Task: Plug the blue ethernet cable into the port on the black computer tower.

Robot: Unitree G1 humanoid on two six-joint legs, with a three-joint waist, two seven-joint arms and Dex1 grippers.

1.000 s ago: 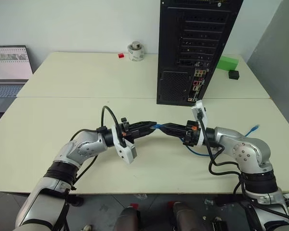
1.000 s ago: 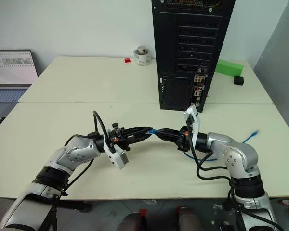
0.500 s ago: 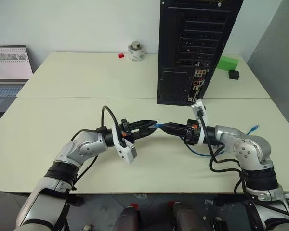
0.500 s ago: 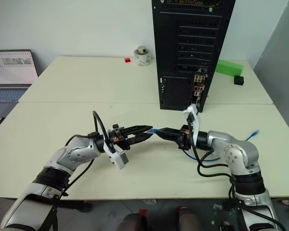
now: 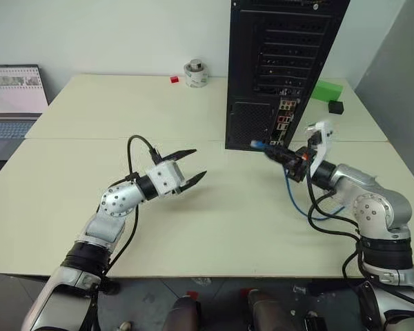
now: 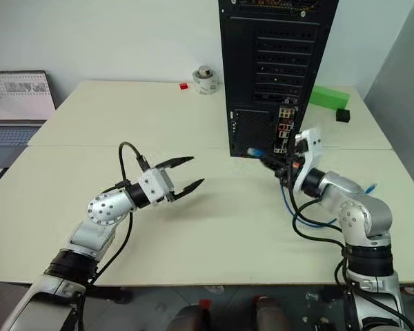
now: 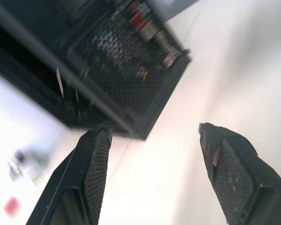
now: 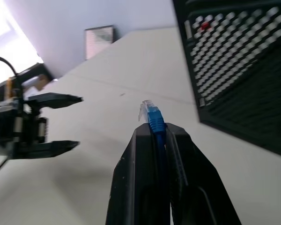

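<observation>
The black computer tower [image 5: 283, 55] stands upright at the back of the table, its rear panel and strip of coloured sockets [image 5: 284, 114] facing me. My right gripper [image 5: 270, 151] is shut on the blue ethernet cable [image 5: 297, 200] just behind its clear plug [image 8: 149, 111]. It holds the plug in the air near the tower's lower mesh vent, apart from it. The rest of the cord hangs in a loop under the right wrist. My left gripper [image 5: 192, 164] hovers open and empty over the table, well left of the tower.
A laptop [image 5: 14, 96] sits at the far left. A tape roll [image 5: 194, 73] and a small red block [image 5: 174, 79] lie at the back. A green box [image 5: 324, 89] and a small black cube [image 5: 334, 106] are right of the tower.
The left gripper let go of the plug, opened wide, rolled and drew away to the left. The right gripper carried the plug up and to the right, close to the tower's lower rear.
</observation>
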